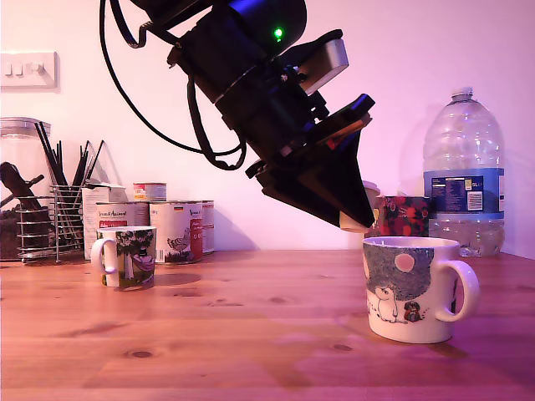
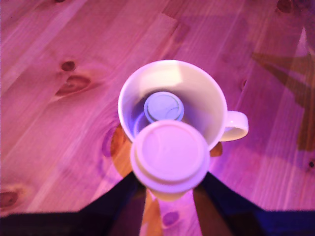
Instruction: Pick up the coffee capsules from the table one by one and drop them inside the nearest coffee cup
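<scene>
Coffee capsule (image 2: 170, 156) sits clamped between my fingers (image 2: 170, 196), flat lid facing the wrist cam: round, pale cream w/ a raised rim, tinted pink-violet by the light. In the exterior view only a cream sliver of it (image 1: 358, 219) peeks out under my black arm, just above the coffee cup (image 1: 410, 288) rim, toward the side away from the handle. My fingers are closed on the capsule from both sides, dark tips showing either side of it in the wrist view.

A 2nd capsule (image 2: 164, 106) already lies at the bottom of the cup, lid up, same round shape, looks smaller and more bluish in the shade.

Cup (image 2: 170, 101): white ceramic, handle sticking out, grey-blue panel w/ a pale dot and small cartoon creatures. It stands on the brown pine surface (image 1: 217, 334), knots and grain visible.

Well apart from the cup, at the exterior view's left, a second mug (image 1: 127, 256) w/ a dark picture. Behind the cup: a big water bottle (image 1: 463, 171).
</scene>
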